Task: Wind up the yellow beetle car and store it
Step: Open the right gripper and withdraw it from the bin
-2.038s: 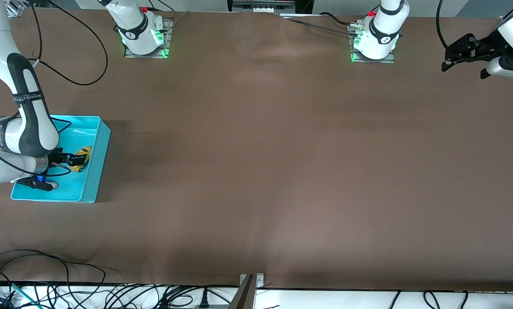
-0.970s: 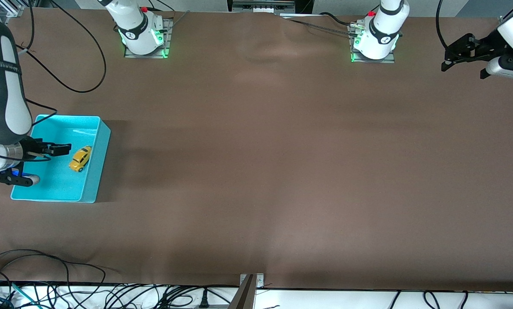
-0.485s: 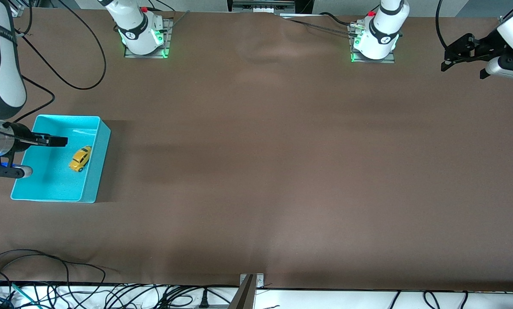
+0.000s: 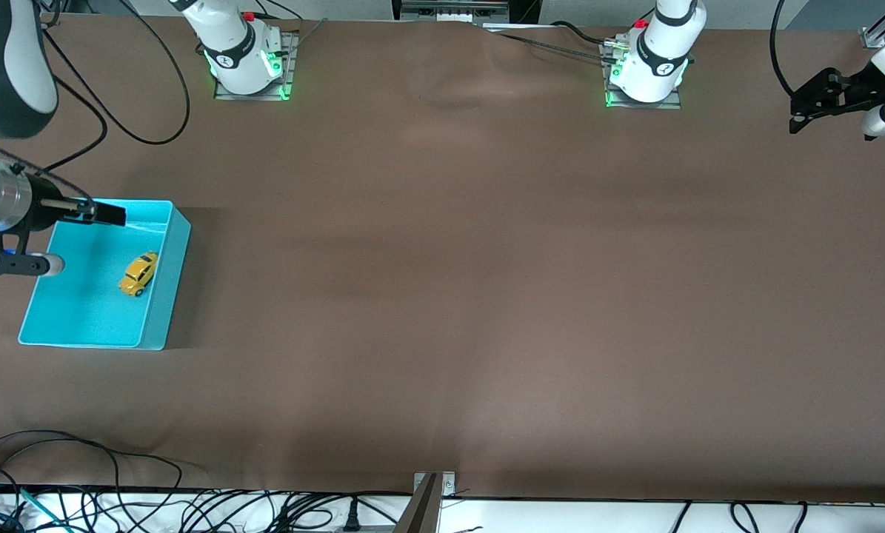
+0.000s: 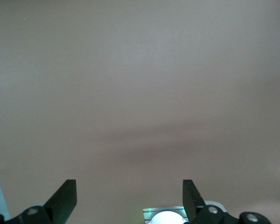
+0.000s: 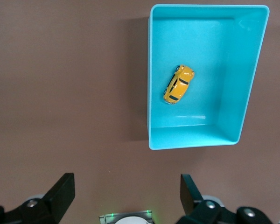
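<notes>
The yellow beetle car [image 4: 138, 273] lies on its wheels inside the turquoise bin [image 4: 180, 244], close to the wall that faces the table's middle. The right wrist view shows the yellow beetle car [image 6: 179, 84] in the bin [image 6: 214, 60] from above. My right gripper [image 4: 107, 213] is open and empty, raised over the bin's edge toward the robots' bases; its jaws [image 6: 127, 183] stand wide apart. My left gripper [image 4: 799, 118] is open and empty, waiting in the air over the left arm's end of the table, with wide jaws [image 5: 129, 185] over bare brown cloth.
The two arm bases with green lights stand at the table's edge by the robots: the right arm's base [image 4: 248, 68] and the left arm's base [image 4: 646, 72]. A black cable [image 4: 127, 133] loops near the right arm. Cables [image 4: 79, 474] lie along the table's edge nearest the front camera.
My right gripper let go of the yellow car, opened, and rose away from it toward the bin's edge by the bases. The car stays put in the bin. The left gripper shifted slightly outward.
</notes>
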You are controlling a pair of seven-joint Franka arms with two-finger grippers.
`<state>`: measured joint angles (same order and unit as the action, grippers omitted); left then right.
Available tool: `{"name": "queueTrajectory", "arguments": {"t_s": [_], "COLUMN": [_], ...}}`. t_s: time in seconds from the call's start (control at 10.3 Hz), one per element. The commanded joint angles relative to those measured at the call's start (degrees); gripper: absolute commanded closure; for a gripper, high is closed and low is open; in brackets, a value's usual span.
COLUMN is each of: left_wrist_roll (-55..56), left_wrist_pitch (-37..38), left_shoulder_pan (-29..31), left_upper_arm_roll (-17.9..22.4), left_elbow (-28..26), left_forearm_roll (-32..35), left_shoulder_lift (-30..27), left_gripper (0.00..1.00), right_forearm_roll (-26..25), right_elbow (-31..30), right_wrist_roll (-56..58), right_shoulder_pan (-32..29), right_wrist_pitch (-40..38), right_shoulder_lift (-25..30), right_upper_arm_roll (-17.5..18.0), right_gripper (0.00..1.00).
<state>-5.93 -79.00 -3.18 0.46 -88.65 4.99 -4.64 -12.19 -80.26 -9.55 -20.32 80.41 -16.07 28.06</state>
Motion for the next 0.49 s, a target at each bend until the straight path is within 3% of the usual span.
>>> {"name": "queueTrajectory", "arguments": {"t_s": [0.0,0.29,0.39], "left_wrist_roll": [-0.3,0.5,0.5], "left_wrist_pitch": [-0.3,-2.4,-3.8], "left_shoulder_pan": [-0.1,2.2,2.6], "left_upper_arm_roll": [-0.1,0.1,0.2], "left_elbow": [1.2,-0.7,-2.9], "left_forearm_roll": [1.3,-3.4,-4.3], "left_shoulder_lift": [0.2,-1.7,-3.1], "left_gripper": [0.00,0.00,0.00], "right_forearm_roll": [-0.1,0.4,2.1], "right_elbow": [-1.0,-0.8,-1.0], "right_wrist_roll": [-0.6,-0.5,0.3], "right_shoulder_pan": [-0.2,1.6,2.6], "right_wrist_pitch": [-1.2,-2.4,-0.9], "right_shoulder_lift": [4.3,7.1,9.5], "right_upper_arm_roll": [1.4,0.9,-1.4], "right_gripper": [0.00,0.00,0.00]}}
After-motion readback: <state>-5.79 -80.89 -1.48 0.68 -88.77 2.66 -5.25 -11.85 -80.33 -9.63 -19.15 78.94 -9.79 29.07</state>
